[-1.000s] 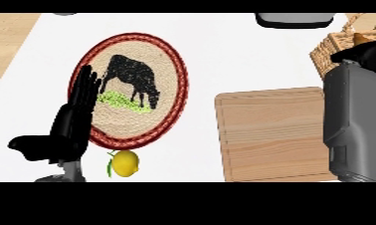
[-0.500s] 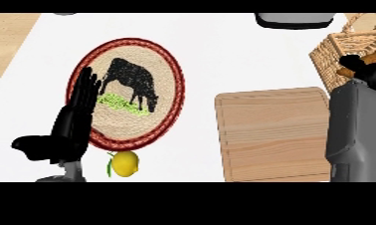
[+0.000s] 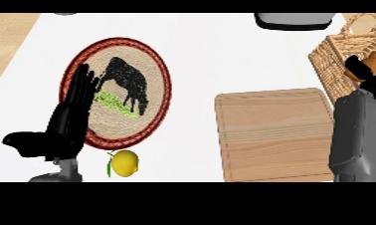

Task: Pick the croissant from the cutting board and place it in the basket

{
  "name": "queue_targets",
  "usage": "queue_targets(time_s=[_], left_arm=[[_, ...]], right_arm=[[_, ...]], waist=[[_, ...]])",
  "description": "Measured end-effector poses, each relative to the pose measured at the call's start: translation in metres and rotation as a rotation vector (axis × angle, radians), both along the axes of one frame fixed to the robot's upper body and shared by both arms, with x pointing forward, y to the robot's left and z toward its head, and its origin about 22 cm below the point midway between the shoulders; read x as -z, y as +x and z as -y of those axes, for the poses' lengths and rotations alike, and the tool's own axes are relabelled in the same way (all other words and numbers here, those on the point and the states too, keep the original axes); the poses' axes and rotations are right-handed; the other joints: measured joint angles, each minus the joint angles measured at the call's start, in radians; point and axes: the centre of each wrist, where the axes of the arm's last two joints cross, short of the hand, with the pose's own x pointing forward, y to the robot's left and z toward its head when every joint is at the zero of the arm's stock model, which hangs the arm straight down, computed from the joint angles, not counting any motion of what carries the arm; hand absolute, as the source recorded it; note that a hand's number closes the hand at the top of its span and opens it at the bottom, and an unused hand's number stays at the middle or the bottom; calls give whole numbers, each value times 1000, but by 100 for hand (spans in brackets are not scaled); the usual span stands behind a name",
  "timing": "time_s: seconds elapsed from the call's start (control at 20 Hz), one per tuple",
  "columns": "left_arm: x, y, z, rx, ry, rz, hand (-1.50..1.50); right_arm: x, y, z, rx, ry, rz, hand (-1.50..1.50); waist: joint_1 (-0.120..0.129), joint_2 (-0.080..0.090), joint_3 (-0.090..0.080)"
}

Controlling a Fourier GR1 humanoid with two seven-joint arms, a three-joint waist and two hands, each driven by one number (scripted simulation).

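Note:
The wooden cutting board [image 3: 275, 134] lies at the lower right with nothing on it. At the right edge stands the wicker basket [image 3: 334, 57], partly cut off by the view. My right hand [image 3: 365, 83] is at the basket's near side, its grey forearm running up along the board's right edge. A brown piece of the croissant [image 3: 355, 73] shows in that hand's curled fingers; the rest of it is hidden. My left hand [image 3: 66, 119] rests open at the lower left, fingers up, over the rim of a plate.
A round woven plate [image 3: 150, 64] with a black cow picture and a red rim lies left of centre. A yellow lemon [image 3: 125, 163] sits just below it. A dark grey object [image 3: 294, 20] shows at the top right edge.
My right forearm and hand have moved slightly back toward me and to the right, with the croissant. The left hand has stayed put.

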Motion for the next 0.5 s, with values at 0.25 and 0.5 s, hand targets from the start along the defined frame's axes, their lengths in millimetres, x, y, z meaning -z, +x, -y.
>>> queue_targets(time_s=[0.25, 0.5], left_arm=[[5, 2, -1, -4, 0, 0, 0], [2, 2, 1, -5, 3, 2, 0]], right_arm=[[0, -6, -1, -13, -83, 59, -150], [-10, -7, -3, 1, -215, 67, -150]], waist=[[-1, 2, 2], [1, 7, 8]])
